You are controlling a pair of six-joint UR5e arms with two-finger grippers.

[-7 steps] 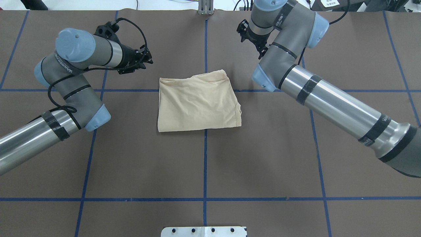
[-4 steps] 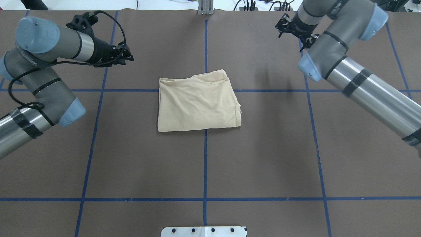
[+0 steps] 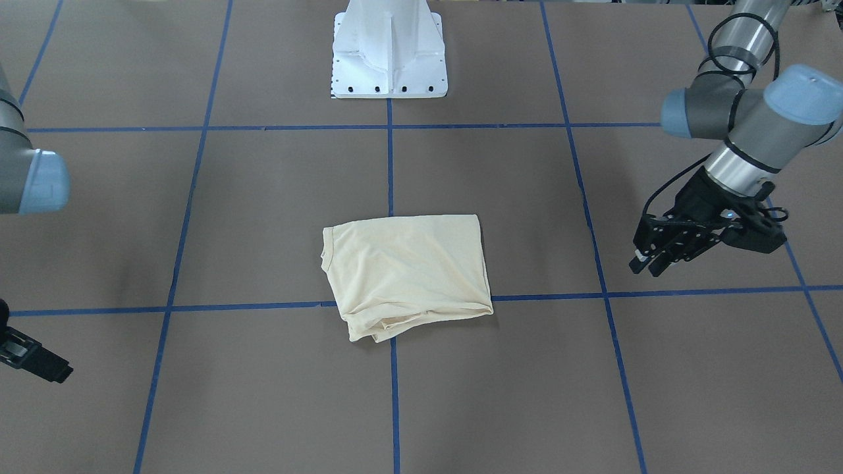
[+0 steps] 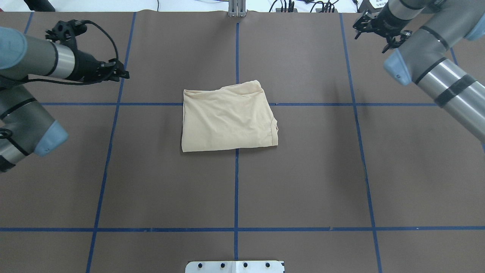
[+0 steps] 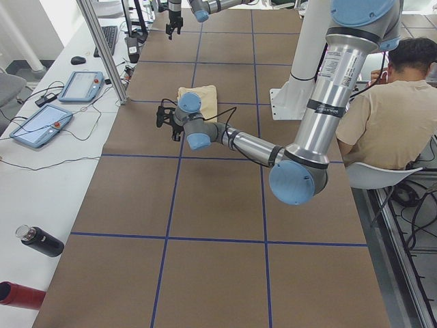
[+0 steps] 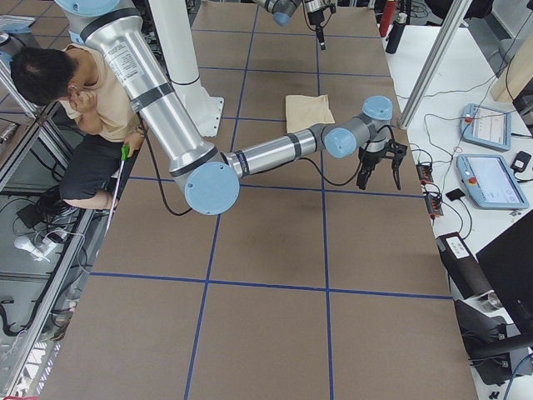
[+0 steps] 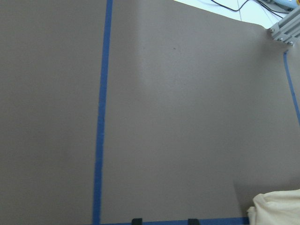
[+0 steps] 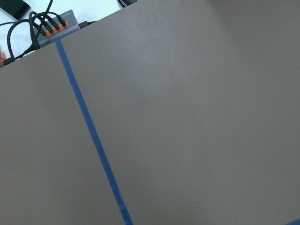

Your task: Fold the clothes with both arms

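The clothes are one pale cream shirt (image 4: 227, 119), folded into a rough rectangle at the table's middle (image 3: 408, 273); its print is hidden. A corner of the shirt (image 7: 276, 211) shows in the left wrist view. My left gripper (image 4: 122, 74) hangs open and empty well to the shirt's left (image 3: 647, 265). My right gripper (image 4: 373, 27) is over the far right corner of the table, far from the shirt. Seen from the right end, the right gripper (image 6: 379, 179) has its fingers spread around nothing.
The white pedestal base (image 3: 388, 59) stands at the near table edge. A metal post (image 4: 237, 8) is at the far edge. A person (image 5: 389, 116) sits beside the base. Control tablets (image 5: 82, 85) and a bottle (image 5: 41, 240) lie on the side bench.
Both arms have swung outward from the shirt: the left gripper further left, the right gripper right and toward the far edge. The shirt has not moved.
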